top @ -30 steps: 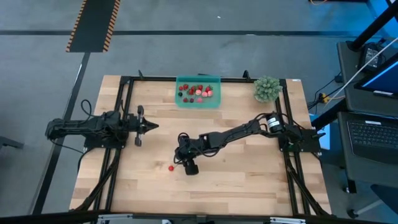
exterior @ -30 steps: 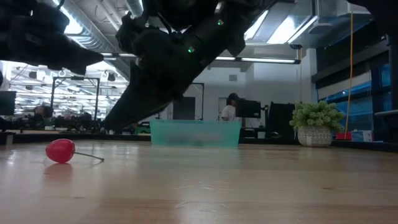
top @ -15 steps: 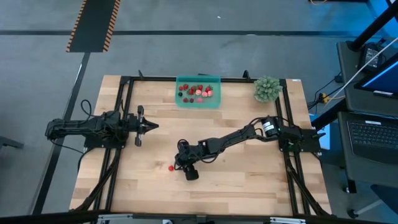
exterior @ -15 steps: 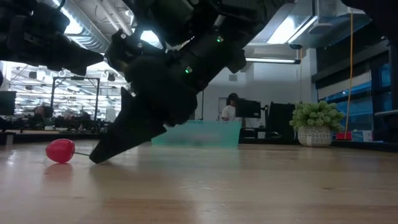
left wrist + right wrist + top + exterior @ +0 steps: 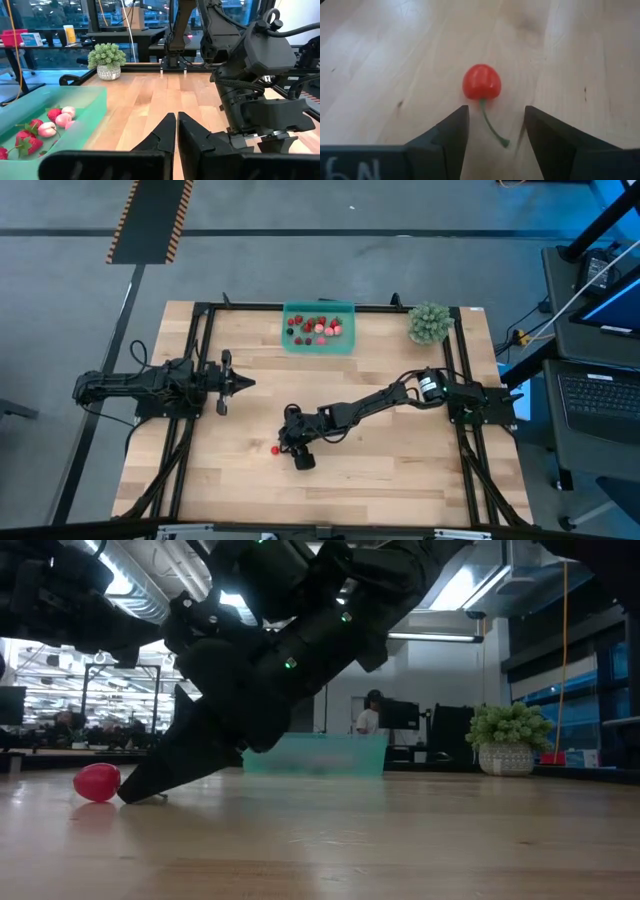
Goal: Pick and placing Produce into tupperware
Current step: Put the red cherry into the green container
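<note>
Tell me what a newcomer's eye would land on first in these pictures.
First, the lone red cherry lying on the bare wood near the table's middle, its stem pointing in between the fingers of the open right gripper, lowered just short of it. Next, the teal tupperware at the far edge, already holding red and pink produce.

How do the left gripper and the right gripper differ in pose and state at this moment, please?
The left gripper is shut and empty, parked level at the table's left side; the right gripper is open, tilted down to the wood mid-table. Nothing lies before the left gripper, while a red cherry with a stem lies just ahead of the right gripper's fingers. Neither holds anything.
</note>
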{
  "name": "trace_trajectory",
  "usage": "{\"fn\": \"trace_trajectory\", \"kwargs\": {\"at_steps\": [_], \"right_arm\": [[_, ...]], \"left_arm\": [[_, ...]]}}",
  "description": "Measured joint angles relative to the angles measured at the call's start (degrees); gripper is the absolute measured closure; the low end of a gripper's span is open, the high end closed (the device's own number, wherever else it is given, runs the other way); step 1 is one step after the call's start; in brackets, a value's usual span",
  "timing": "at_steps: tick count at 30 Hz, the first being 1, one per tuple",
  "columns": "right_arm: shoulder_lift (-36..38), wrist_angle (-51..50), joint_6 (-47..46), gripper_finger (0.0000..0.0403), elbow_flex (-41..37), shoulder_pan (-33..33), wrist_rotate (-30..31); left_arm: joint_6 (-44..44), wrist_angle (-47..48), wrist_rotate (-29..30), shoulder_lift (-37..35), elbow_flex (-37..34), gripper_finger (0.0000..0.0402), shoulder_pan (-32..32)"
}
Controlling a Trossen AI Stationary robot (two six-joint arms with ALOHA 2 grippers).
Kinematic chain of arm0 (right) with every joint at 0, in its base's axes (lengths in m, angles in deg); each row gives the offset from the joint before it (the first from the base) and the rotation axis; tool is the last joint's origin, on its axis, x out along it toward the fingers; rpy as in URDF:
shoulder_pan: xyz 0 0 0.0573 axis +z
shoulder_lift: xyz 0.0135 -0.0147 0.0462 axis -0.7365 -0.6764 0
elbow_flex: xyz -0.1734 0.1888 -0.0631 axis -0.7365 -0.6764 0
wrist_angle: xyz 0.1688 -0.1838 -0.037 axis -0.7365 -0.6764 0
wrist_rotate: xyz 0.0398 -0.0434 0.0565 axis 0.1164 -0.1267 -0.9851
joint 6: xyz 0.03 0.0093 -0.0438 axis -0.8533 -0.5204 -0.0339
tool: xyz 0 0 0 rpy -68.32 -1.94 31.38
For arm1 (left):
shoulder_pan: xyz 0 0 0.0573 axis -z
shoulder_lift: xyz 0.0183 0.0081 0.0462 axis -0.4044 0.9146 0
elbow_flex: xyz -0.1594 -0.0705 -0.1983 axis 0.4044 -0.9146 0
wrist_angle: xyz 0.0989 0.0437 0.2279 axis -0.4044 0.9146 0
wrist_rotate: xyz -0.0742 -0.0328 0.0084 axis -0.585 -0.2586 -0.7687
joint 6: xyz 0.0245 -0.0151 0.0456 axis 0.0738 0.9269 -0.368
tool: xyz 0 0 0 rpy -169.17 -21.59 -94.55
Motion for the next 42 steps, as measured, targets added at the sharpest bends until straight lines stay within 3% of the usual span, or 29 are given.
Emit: {"fn": "trace_trajectory", "kwargs": {"at_steps": [7, 19, 31, 42], "right_arm": [[-0.1, -0.5, -0.1, 0.0235, 0.0, 0.0, 0.1], [-0.2, -0.7, -0.1, 0.0391, 0.0, -0.1, 0.1], [2.2, -1.5, 0.2, 0.0400, -0.3, -1.4, -0.4], [19.3, -15.2, 5.6, 0.0402, -0.2, -7.6, 0.0]], "left_arm": [[-0.1, 0.0, 0.0, 0.0, 0.0, 0.0374, 0.0], [-0.2, 0.0, 0.0, 0.0, 0.0, 0.0351, 0.0], [-0.2, 0.0, 0.0, 0.0, 0.0, 0.0333, 0.0], [-0.2, 0.0, 0.0, 0.0, 0.0, 0.0323, 0.0]]}}
